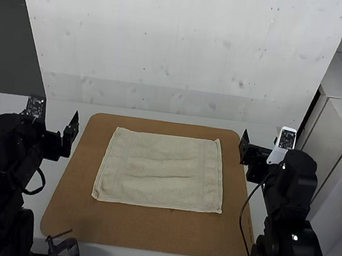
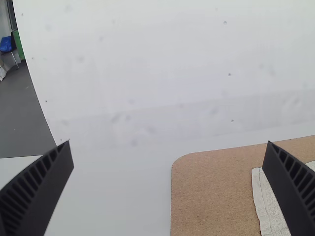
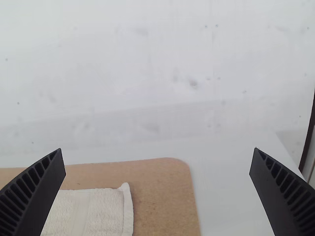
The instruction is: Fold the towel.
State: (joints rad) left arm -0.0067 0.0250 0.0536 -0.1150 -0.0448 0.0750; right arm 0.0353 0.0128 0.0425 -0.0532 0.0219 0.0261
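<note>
Black and jointed, the left arm [image 1: 2,146] and the right arm [image 1: 302,198] stand nearest, flanking a cream towel [image 1: 158,189] spread flat and unfolded on a brown board [image 1: 147,230] atop a pale bench [image 1: 59,106]. Both grippers are empty: the left gripper [image 2: 168,142] holds its ribbed fingers wide apart off one side of the cloth, the right gripper [image 3: 158,149] is parted just as wide off the other, neither touching it. Shallow creases cross the towel's middle, and its far right corner [image 1: 217,141] pokes out a little. From where I stand, the first fold looks to be the job at hand, and trouble would likely start at the grasp: cloth lying this flat offers little to catch, so fingers riding too high could close on nothing, while fingers pressed too low could scrape the board or bunch the hem. Should one side rise ahead of the other, the towel could skew or slide, its edges landing out of line, and those creases, left unsmoothed, might end up trapped as a ridge
</note>
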